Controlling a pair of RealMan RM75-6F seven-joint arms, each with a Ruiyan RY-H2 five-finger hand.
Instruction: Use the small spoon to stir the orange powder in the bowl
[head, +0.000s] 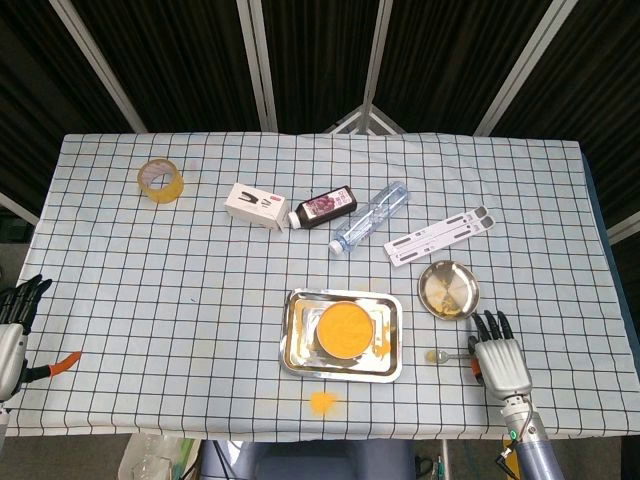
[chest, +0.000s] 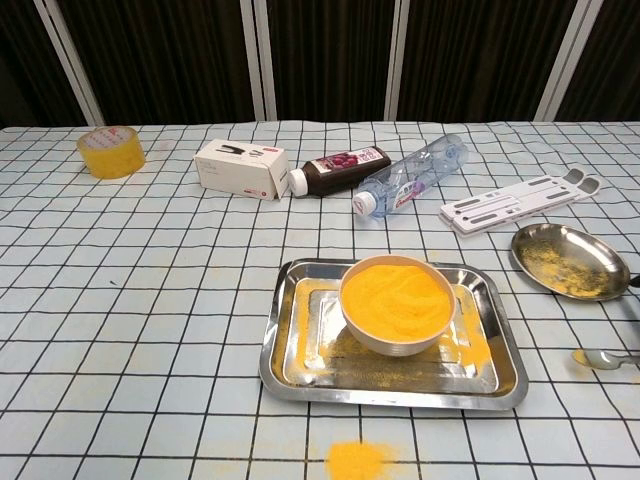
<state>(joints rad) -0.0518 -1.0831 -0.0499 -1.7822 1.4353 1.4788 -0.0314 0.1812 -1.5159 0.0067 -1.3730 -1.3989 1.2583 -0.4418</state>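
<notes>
**Spotter:** Head view first. Your spoon (head: 447, 355) lies on the table, right of the tray (head: 296, 352) and just below the small dish (head: 448, 290). Its long axis runs left to right, with the bowl end pointing at the tray and the handle reaching toward your right hand (head: 499, 358).

**Operator:** Which hand takes it?

**Spotter:** The right, no contest. It sits just beside the handle tip, fingers straight and a little apart, holding the spoon. Your left hand (head: 14, 322) is well apart at the left table edge, fingers also extended but empty. The bowl (head: 345, 329) of orange powder stands in the tray, further left than the spoon.

**Operator:** And the chest view?

**Spotter:** The spoon (chest: 603, 357) shows at the right edge, its scoop dusted yellow (the handle runs out of frame). Neither hand shows plainly here. The bowl (chest: 396, 302) sits heaped in the tray, left of the spoon, so I'd judge you need to keep hold of the handle and carry it leftward.
</notes>
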